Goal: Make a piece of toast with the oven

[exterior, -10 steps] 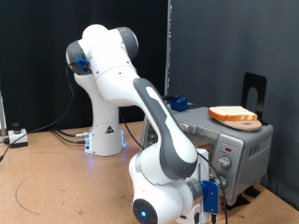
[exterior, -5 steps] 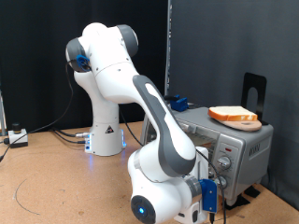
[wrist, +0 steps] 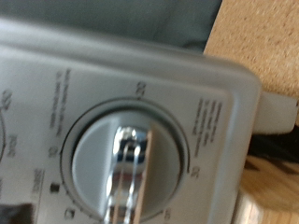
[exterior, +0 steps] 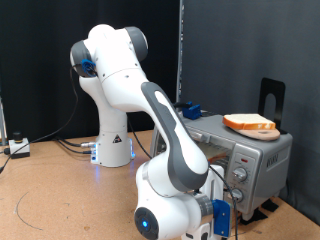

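Note:
The silver oven (exterior: 262,160) stands on the table at the exterior view's right, and my forearm covers its door. A tan bread slice (exterior: 250,124) with a brown crust lies on its roof; I cannot tell whether it is the piece of toast or the second slice. My hand (exterior: 218,212) hangs low in front of the oven's knob panel, its fingers hidden behind the wrist. The wrist view is filled by the grey panel (wrist: 56,65) and one round knob (wrist: 121,173) with a chrome grip, very close and blurred. A dark fingertip shows at the lower left edge there.
A black upright stand (exterior: 272,95) rises behind the oven and a blue object (exterior: 190,110) sits at its back corner. A cable loop (exterior: 35,208) and a small white box (exterior: 18,147) lie on the cork table at the exterior view's left.
My wrist and hand have shifted slightly towards the exterior view's left and a little lower in front of the oven. The bread slice and the oven have not moved.

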Tool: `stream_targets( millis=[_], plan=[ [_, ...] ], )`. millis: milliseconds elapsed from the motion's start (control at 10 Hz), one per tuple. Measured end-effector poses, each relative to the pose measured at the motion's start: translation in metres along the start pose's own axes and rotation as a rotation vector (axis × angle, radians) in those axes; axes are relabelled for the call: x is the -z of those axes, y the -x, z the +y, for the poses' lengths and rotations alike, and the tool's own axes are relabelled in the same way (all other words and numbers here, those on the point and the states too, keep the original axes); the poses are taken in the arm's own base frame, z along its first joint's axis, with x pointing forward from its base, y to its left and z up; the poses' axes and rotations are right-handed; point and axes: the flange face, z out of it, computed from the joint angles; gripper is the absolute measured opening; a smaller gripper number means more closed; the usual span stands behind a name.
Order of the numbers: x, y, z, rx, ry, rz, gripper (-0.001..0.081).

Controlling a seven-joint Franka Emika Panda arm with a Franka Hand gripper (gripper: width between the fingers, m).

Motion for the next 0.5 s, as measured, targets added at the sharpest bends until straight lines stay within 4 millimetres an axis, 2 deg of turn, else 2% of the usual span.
stream_targets(
  millis=[100, 200, 300, 500],
  plan=[
    [-0.003, 0.0, -0.0004, -0.005, -0.007, 0.0, 0.0724],
    [-0.0058, 0.0003, -0.0014, -0.006, -0.011, -0.004, 0.0724],
    [-0.0086, 0.0006, -0.0029, -0.004, -0.015, -0.008, 0.0793],
    [-0.0125, 0.0012, -0.0047, -0.004, -0.018, -0.015, 0.0807]
  ],
)
